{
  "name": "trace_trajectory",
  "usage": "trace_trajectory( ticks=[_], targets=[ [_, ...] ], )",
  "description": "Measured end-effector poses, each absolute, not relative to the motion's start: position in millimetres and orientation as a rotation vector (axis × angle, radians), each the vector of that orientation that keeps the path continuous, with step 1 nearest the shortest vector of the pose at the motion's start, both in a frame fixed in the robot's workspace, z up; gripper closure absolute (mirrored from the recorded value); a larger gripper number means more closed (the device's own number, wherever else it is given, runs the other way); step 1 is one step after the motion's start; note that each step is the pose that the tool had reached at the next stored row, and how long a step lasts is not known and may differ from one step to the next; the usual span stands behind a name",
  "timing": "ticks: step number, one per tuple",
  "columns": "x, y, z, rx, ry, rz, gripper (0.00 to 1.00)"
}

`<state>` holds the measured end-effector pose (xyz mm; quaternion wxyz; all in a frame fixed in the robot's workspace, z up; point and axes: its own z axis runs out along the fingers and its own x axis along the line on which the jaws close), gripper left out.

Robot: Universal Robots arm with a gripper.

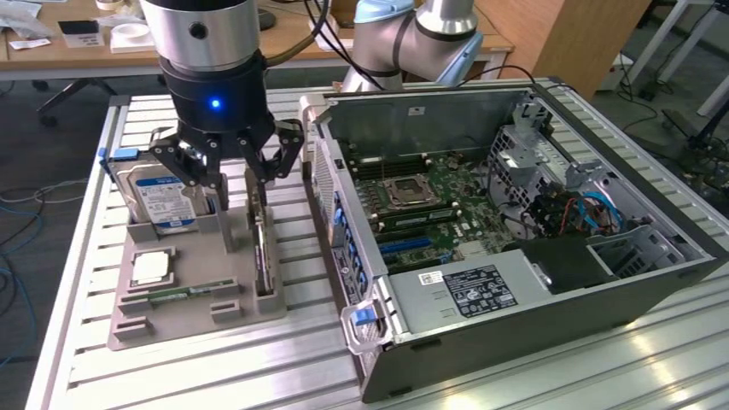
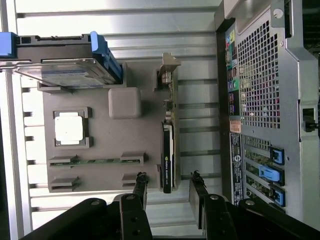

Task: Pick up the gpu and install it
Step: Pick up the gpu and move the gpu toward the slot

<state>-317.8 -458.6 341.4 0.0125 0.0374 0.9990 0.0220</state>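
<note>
The gpu point(image 1: 265, 256) stands on edge in a slot of the grey holder tray point(image 1: 188, 323), on the side nearest the computer case. In the wrist view the gpu point(image 2: 168, 152) shows edge-on, a thin black card with a small green label and a silver bracket point(image 2: 169, 70) at one end. My gripper point(image 1: 242, 203) hangs just above the tray, open, with the gpu's top edge between its fingers. In the wrist view the gripper point(image 2: 168, 184) has one black fingertip on each side of the card's line, apart from the card.
The tray point(image 2: 100, 142) also holds a hard drive point(image 1: 160, 195) with a blue-white label, a processor chip point(image 1: 152, 267) and a memory stick point(image 1: 183, 295). The open computer case point(image 1: 518, 329) lies right beside the tray, motherboard point(image 1: 433, 205) exposed. All rests on a slatted metal table point(image 1: 205, 376).
</note>
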Motion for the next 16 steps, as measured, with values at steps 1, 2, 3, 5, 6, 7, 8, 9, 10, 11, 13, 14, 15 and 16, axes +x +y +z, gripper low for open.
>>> trace_trajectory(
  ticks=[1,2,3,5,6,7,8,9,10,11,13,14,15,16],
  targets=[
    [-317.8,-458.6,340.9,0.117,3.113,0.069,0.53],
    [-317.8,-458.6,340.4,0.117,3.114,0.069,0.53],
    [-317.8,-458.6,339.9,0.117,3.114,0.069,0.53],
    [-317.8,-458.6,339.4,0.117,3.114,0.068,0.53],
    [-317.8,-458.6,339.4,0.117,3.114,0.068,0.53],
    [-317.8,-458.6,339.4,0.117,3.114,0.068,0.53],
    [-317.8,-458.6,339.3,0.117,3.114,0.068,0.53],
    [-317.8,-458.6,339.2,0.117,3.114,0.069,0.53],
    [-317.8,-458.6,339.3,0.117,3.114,0.069,0.53],
    [-317.8,-458.6,339.3,0.117,3.114,0.069,0.53],
    [-317.8,-458.6,339.3,0.117,3.114,0.069,0.53],
    [-317.8,-458.6,339.3,0.117,3.114,0.069,0.53],
    [-317.8,-458.6,339.3,0.117,3.114,0.069,0.53],
    [-317.8,-458.6,339.1,0.117,3.114,0.069,0.53]
  ],
)
